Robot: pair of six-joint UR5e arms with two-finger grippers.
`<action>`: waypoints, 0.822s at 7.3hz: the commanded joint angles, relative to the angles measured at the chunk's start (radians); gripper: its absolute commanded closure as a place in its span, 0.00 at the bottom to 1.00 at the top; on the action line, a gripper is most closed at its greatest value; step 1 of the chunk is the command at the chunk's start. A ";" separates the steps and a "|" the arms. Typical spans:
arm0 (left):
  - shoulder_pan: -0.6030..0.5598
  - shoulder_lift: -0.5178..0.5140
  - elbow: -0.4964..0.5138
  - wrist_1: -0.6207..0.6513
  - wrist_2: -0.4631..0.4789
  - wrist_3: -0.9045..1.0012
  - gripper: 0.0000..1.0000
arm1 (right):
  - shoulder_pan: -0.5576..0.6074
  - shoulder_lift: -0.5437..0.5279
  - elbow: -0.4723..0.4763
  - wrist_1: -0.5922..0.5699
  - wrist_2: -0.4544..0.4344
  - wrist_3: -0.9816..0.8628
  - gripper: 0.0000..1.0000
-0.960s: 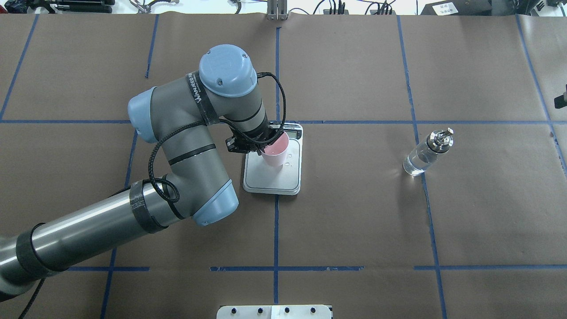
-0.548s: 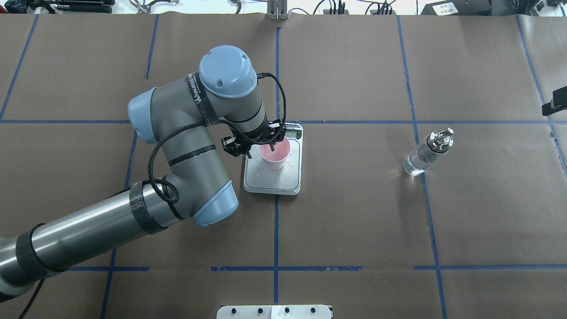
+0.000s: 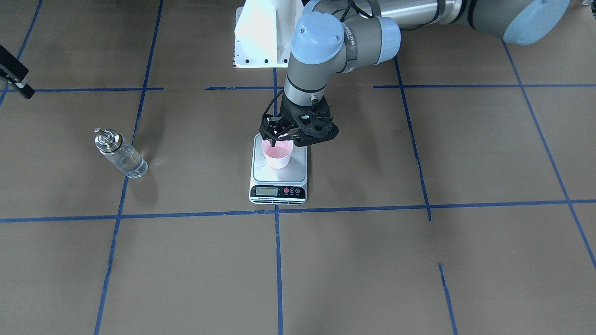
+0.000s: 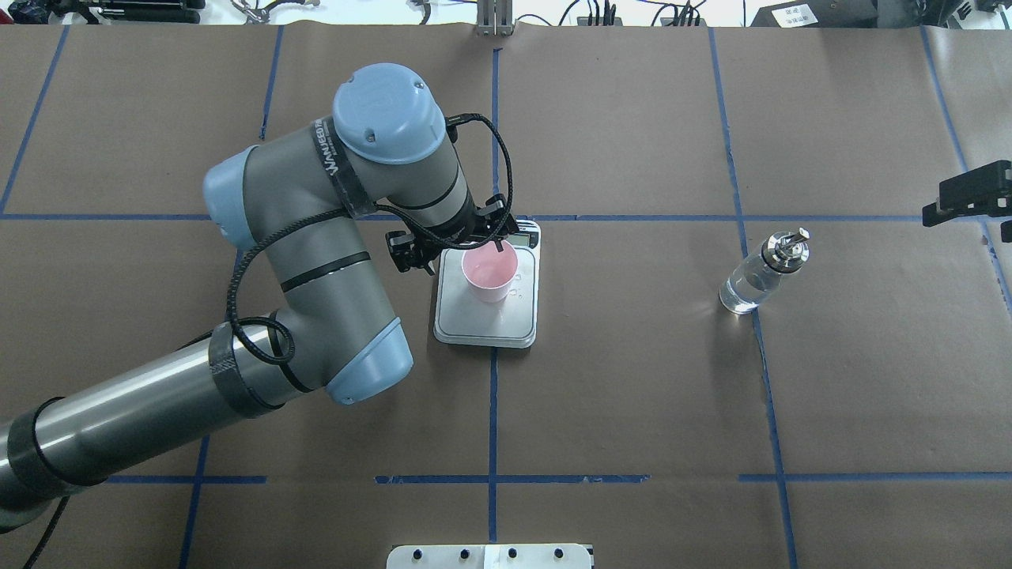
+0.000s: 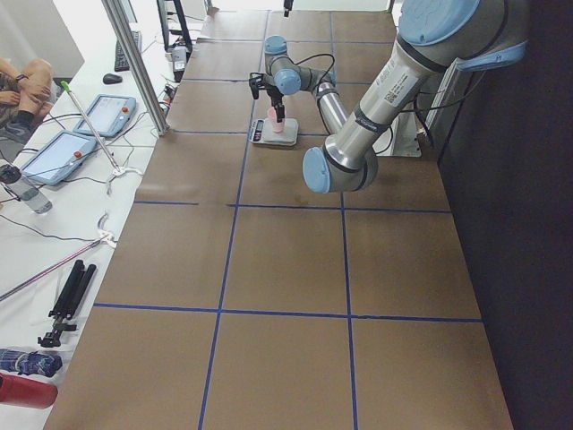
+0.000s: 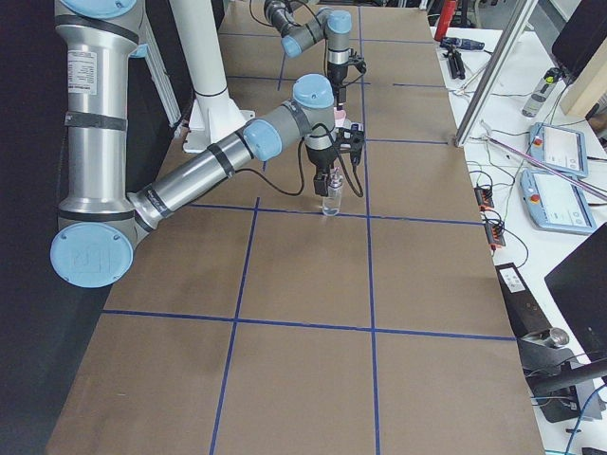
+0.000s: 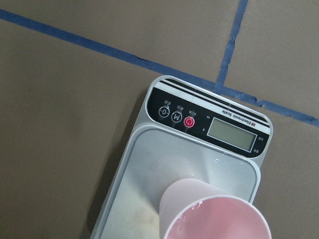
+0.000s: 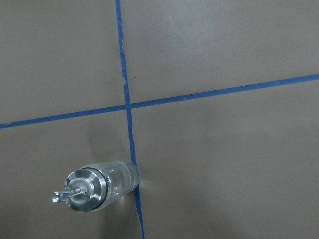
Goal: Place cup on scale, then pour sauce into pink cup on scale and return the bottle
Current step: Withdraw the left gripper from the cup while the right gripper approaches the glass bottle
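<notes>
— Where's your left arm?

— My left arm point(image 4: 158, 403) enters from the lower left of the overhead view, folds at the elbow, and turns its wrist point(image 4: 427, 197) downward near the frame's centre. My left gripper point(image 4: 452, 246) points down, jaws spread wide, gripping nothing.

— And the right?

— Only part of my right gripper point(image 4: 968, 194) shows, at the right edge, upper half. I can't tell how its jaws stand. In the right-end view my right arm point(image 6: 209, 166) stretches toward mid-frame, wrist aimed down.
</notes>
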 commanded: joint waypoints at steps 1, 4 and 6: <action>-0.067 0.054 -0.160 0.009 -0.040 0.011 0.00 | -0.123 -0.001 0.056 0.001 -0.115 0.092 0.00; -0.149 0.144 -0.308 0.009 -0.105 0.011 0.00 | -0.391 -0.003 0.176 0.007 -0.380 0.326 0.00; -0.178 0.184 -0.325 0.009 -0.105 0.053 0.00 | -0.583 -0.125 0.176 0.233 -0.649 0.445 0.00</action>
